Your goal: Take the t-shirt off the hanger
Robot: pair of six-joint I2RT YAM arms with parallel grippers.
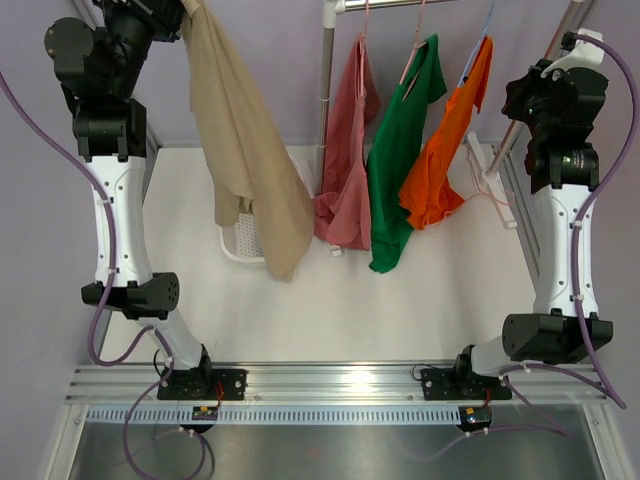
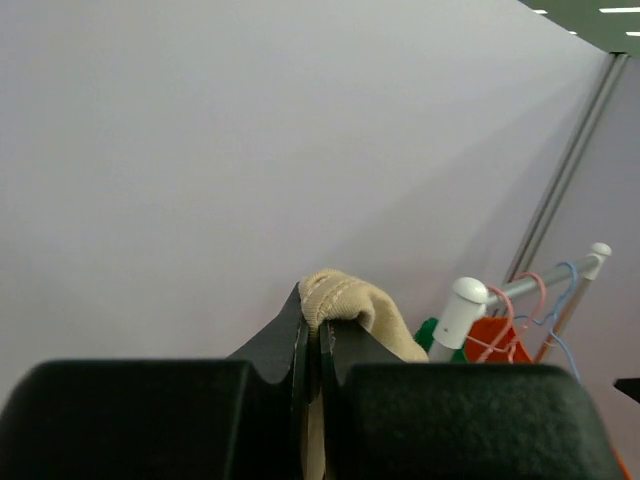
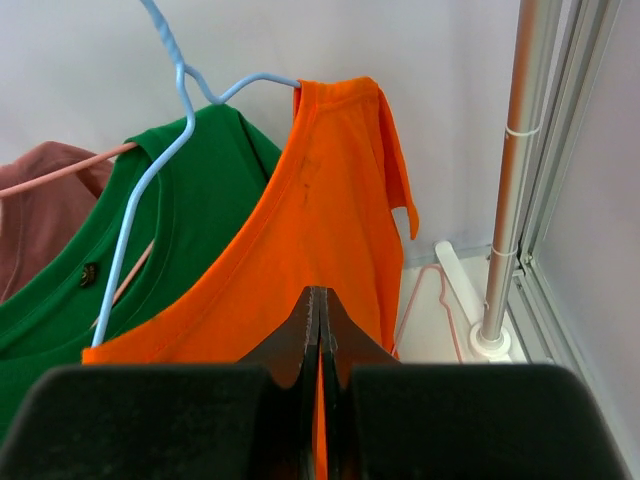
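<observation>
Two tools are at work, both pressed together, only the left one on cloth. Over the left side of the tabletop [image 1: 330, 310], the left tool [image 2: 312, 325] is clamped on a beige t-shirt [image 1: 240, 140]. That shirt hangs free of any hanger above a white basket [image 1: 240, 245].

Farther back on the right, the right tool [image 3: 320, 300] looks closed on nothing, with the orange t-shirt [image 3: 330, 200] hanging beyond its fingers. That shirt clings by one shoulder to the blue hanger [image 3: 187, 100] on the rail [image 1: 400, 4] at the far edge, beside a green t-shirt [image 1: 395, 170] and a pink top [image 1: 345, 190].

The orange t-shirt drapes down and leftward from the hook, ahead of and above the right tool, so the right arm is nearer. A pull down and away from the hook would likely slide it off.
</observation>
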